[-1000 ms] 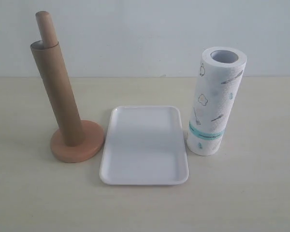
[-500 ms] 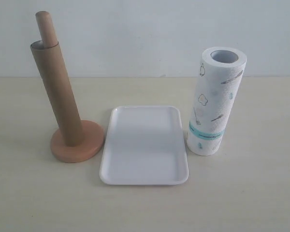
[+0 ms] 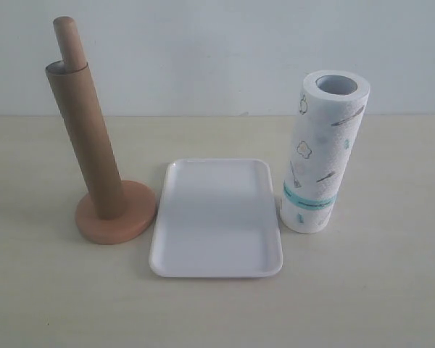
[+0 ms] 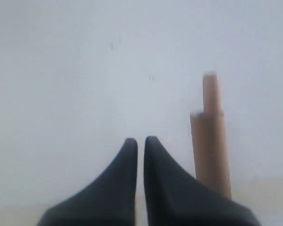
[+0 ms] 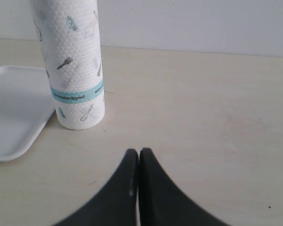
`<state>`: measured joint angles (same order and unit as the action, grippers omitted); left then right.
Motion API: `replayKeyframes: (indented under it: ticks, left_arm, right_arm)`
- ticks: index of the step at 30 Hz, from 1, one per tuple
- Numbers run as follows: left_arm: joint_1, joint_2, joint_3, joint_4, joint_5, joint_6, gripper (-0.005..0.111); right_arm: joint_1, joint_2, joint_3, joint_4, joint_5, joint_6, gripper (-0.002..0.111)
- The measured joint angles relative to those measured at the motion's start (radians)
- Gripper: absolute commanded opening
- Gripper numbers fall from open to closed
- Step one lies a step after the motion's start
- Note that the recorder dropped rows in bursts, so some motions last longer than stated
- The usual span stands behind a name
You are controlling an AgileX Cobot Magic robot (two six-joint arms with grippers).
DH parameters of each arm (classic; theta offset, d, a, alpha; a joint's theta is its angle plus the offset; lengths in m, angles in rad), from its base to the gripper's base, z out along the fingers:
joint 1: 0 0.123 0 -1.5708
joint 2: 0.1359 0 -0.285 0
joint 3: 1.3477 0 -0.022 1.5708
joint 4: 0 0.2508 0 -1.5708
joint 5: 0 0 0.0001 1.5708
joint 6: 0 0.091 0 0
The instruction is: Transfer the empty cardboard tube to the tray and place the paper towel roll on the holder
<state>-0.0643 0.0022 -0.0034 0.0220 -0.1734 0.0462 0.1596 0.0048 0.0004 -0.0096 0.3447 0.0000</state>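
Now sleeved over the post of the holder (image 3: 134, 210) near the left edge of the table (image 3: 377, 290), the empty cardboard tube (image 3: 87, 141) stands slightly tilted, the post's rounded tip showing above it. The tray (image 3: 217, 217) lies mid-table, and the paper towel roll (image 3: 322, 152) stands upright just beside its right rim. The left gripper (image 4: 140, 141) is all but closed and the right gripper (image 5: 138, 153) pressed together, both holding nothing.

cardboard tube (image 3: 87, 141) sleeved over holder (image 3: 127, 217) post, tilted, rounded post tip showing above its rim | tray (image 3: 216, 217) flat just beside holder base, at centre | paper towel roll (image 3: 322, 156) upright just beside tray's right edge, teal band low | all on desk (image 3: 217, 312)
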Motion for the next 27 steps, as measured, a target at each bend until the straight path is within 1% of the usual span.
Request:
replayKeyframes:
  ticks: [3, 5, 13, 16, 19, 22, 24, 27]
  left_arm:
    - [0.0, 0.0, 0.0, 0.0, -0.166, 0.0, 0.005]
    - [0.0, 0.0, 0.0, 0.0, -0.224, 0.0, 0.005]
    - [0.0, 0.0, 0.0, 0.0, -0.245, -0.002, 0.005]
    - [0.0, 0.018, 0.0, 0.004, -0.26, -0.036, 0.005]
    - [0.0, 0.07, 0.0, 0.045, -0.313, -0.082, 0.005]
    - [0.0, 0.144, 0.0, 0.14, -0.36, -0.116, 0.005]
    - [0.0, 0.211, -0.006, 0.182, -0.363, -0.126, 0.005]
    - [0.0, 0.329, -0.014, 0.207, -0.386, -0.146, 0.005]
  right_arm:
    - [0.0, 0.0, 0.0, 0.0, 0.0, 0.0, 0.0]
    - [0.0, 0.0, 0.0, 0.0, 0.0, 0.0, 0.0]
    - [0.0, 0.0, 0.0, 0.0, 0.0, 0.0, 0.0]
    - [0.0, 0.0, 0.0, 0.0, 0.0, 0.0, 0.0]
    - [0.0, 0.0, 0.0, 0.0, 0.0, 0.0, 0.0]
    - [0.0, 0.0, 0.0, 0.0, 0.0, 0.0, 0.0]
    - [0.0, 0.0, 0.0, 0.0, 0.0, 0.0, 0.0]
    - [0.0, 0.0, 0.0, 0.0, 0.0, 0.0, 0.0]
